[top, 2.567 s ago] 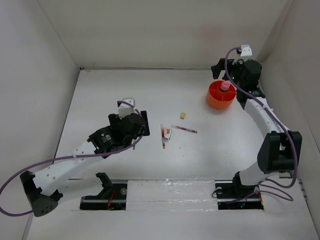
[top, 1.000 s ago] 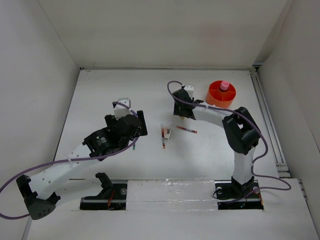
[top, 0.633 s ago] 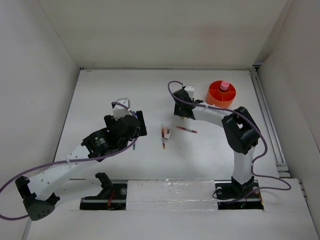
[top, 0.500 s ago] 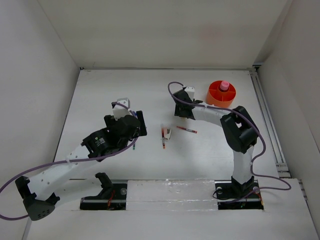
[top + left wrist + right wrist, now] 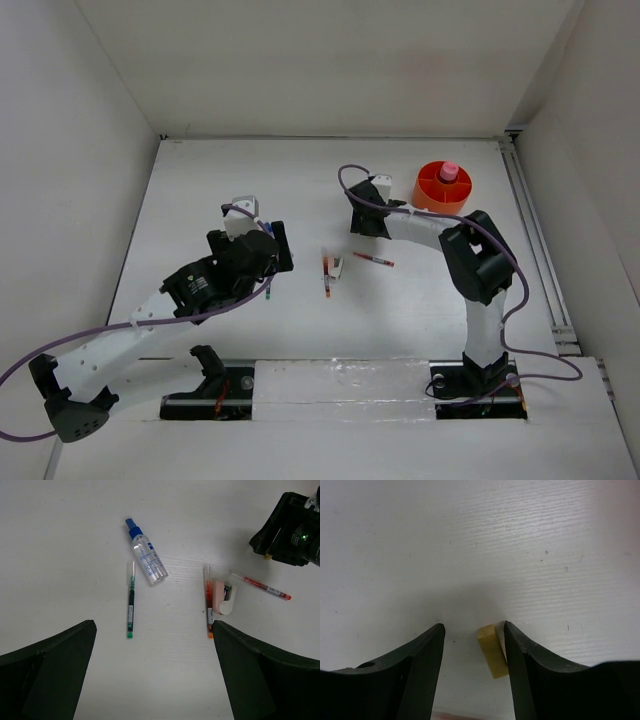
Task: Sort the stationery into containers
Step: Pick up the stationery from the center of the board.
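Watching the right wrist view, eraser handling: I judge the beige eraser to be very light, a little soft and grippy, not fragile. It is so small that it can turn or jump out if it is pinched on a corner.
Right wrist view, where to hold: on its two long flat sides, near the middle.
Right wrist view, jaws: my right gripper is about half open and holds nothing.
Right wrist view, eraser position: it lies slanted on the table between the fingers and off centre. It is close against the finger on the picture's right, with a clear gap to the other one.
Top view, right arm: the right gripper is low over the table, left of the orange tub; the eraser is hidden under it.
Top view, tub: a pink-capped tube stands inside; I cannot tell which compartment.
Top view, left arm: the left gripper is well apart from the tub.
Left wrist view, jaws: the left gripper is fully spread with nothing in it.
Left wrist view, items: the green pen and the blue-capped tube lie near each other below the jaws. The orange-red pen touches the white piece, and the red pen is just beside them.
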